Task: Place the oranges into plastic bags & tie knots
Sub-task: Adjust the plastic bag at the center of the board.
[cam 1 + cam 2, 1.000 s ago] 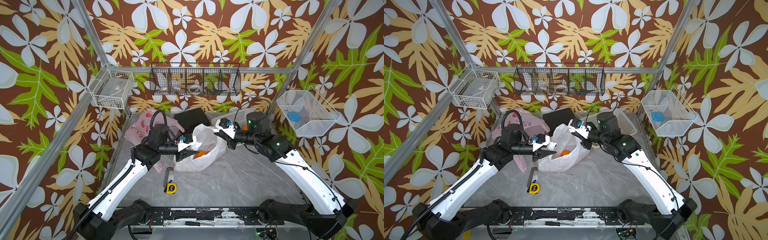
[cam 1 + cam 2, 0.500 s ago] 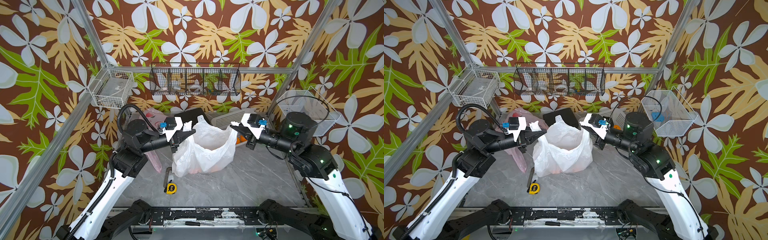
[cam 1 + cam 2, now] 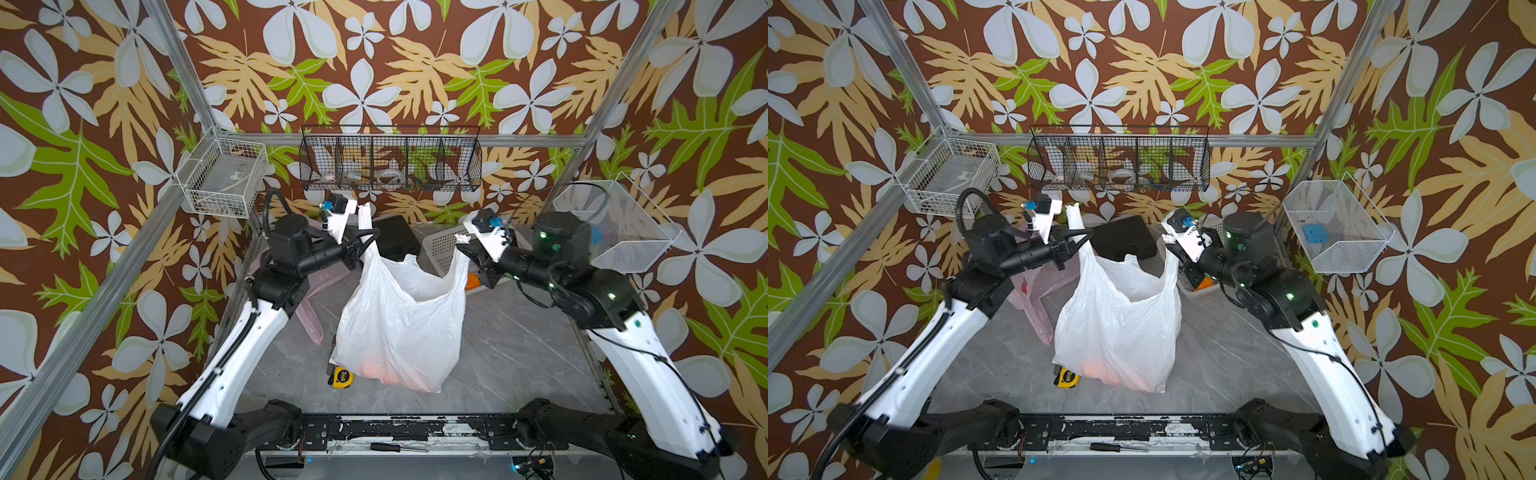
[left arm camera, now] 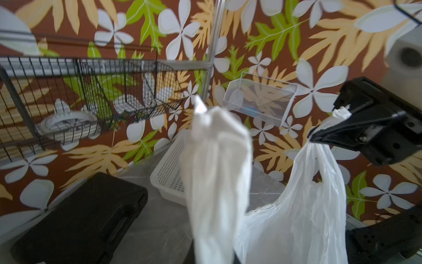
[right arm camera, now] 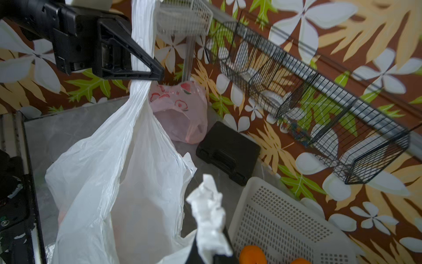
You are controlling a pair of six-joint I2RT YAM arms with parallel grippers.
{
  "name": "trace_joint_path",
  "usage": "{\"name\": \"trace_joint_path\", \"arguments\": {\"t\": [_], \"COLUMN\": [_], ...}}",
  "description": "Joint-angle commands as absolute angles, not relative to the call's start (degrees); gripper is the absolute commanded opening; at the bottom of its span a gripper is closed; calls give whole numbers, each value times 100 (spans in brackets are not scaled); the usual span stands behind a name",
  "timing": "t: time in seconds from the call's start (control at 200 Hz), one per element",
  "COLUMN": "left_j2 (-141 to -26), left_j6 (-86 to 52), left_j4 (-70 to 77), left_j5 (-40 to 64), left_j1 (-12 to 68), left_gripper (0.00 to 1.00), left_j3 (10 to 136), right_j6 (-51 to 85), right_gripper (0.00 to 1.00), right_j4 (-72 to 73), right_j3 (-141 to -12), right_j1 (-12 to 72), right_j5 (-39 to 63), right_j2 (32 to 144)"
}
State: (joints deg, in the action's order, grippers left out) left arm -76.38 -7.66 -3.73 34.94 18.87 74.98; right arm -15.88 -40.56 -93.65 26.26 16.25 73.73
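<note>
So, the left gripper (image 3: 365, 241) is clamped on one handle strip of the white bag (image 3: 399, 328), and the right gripper (image 3: 463, 249) is pinched on the other. The bag hangs between them with its mouth open. The oranges (image 3: 380, 372) inside only show as an orange blush through the plastic (can't count them). Two loose oranges (image 5: 252, 254) sit in the white basket (image 5: 285, 224), cut off at the right wrist view's edge. The pink bag (image 5: 180, 109) lies partly hidden behind the left arm.
</note>
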Motion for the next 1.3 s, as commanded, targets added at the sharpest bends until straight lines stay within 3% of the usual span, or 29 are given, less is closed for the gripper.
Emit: {"name": "trace_joint_path", "arguments": {"t": [0.0, 0.11, 0.27, 0.435, 0.465, 0.616, 0.671, 0.761, 0.836, 1.001, 1.296], "left_j2": [-8237, -8385, -8036, -7911, -7854, -7631, -7605, -7542, -7476, -7425, -7471], "left_j6": [-514, -801, -991, -939, -852, -312, -201, -151, -132, -106, -70], "left_j4": [-652, -248, 536, 1025, 1033, 735, 644, 580, 576, 537, 466], "left_j5": [3322, 3482, 4174, 5340, 5334, 5178, 5211, 5238, 5233, 5196, 5137], "left_j1": [1833, 1632, 1367, 1380, 1373, 1379, 1378, 1380, 1379, 1373, 1376], "left_gripper": [0, 0, 0, 0, 0, 0, 0, 0, 0, 0, 0], "left_j3": [7805, 7795, 7383, 7209, 7169, 7101, 7107, 7076, 7027, 7014, 7054], "right_j6": [-1441, -1091, -1099, -1674, -1674, -1534, -1512, -1171, -539, -275, 1631], "right_gripper": [0, 0, 0, 0, 6, 62, 73, 81, 84, 86, 87], "right_j4": [-3393, -2754, -2177, -1939, -1814, -1336, -1301, -781, 72, 269, 2179], "right_j3": [-9261, -9011, -8455, -7976, -7877, -7468, -7405, -7145, -6797, -6599, -4967], "right_j1": [2014, 1481, 1353, 1362, 1362, 1345, 1328, 1095, 877, 877, 905], "right_j5": [1970, 2308, 2823, 4704, 4888, 5109, 5228, 5855, 6349, 6676, 5704], "right_j2": [7836, 7957, 7535, 7049, 6964, 6680, 6711, 6764, 6750, 6717, 5968]}}
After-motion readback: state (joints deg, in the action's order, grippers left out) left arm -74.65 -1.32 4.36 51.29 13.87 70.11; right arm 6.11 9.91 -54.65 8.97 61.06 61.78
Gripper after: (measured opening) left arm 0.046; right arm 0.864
